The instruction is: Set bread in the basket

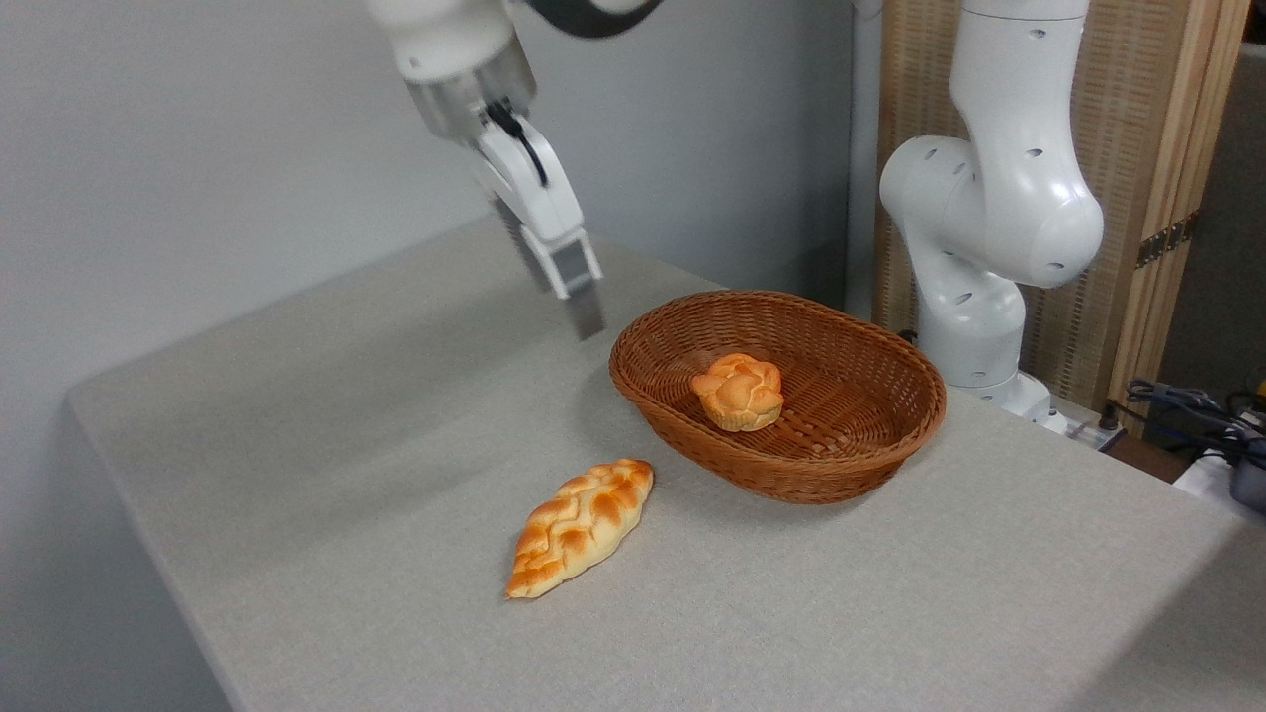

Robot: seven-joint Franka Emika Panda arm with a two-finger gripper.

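Bun in the basket, tool raised at upper centre-left.

The bread (738,392), a small orange-golden bun with a knotted top, sits inside the reddish-brown wicker basket (860,450). The tool (576,302) hangs empty above the worktop (326,415); its jaws are fully open. A braided loaf (582,526) lies lower centre, with bare cloth around it.

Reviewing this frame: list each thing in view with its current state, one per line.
bread: lying inside the basket, free of the gripper.
basket: upright on the table, holding only the bun.
braided loaf: lying on the table in front of the basket, outside it, untouched.
gripper: raised above the table left of the basket, holding nothing; the fingers are fully open.
table: covered with grey cloth.
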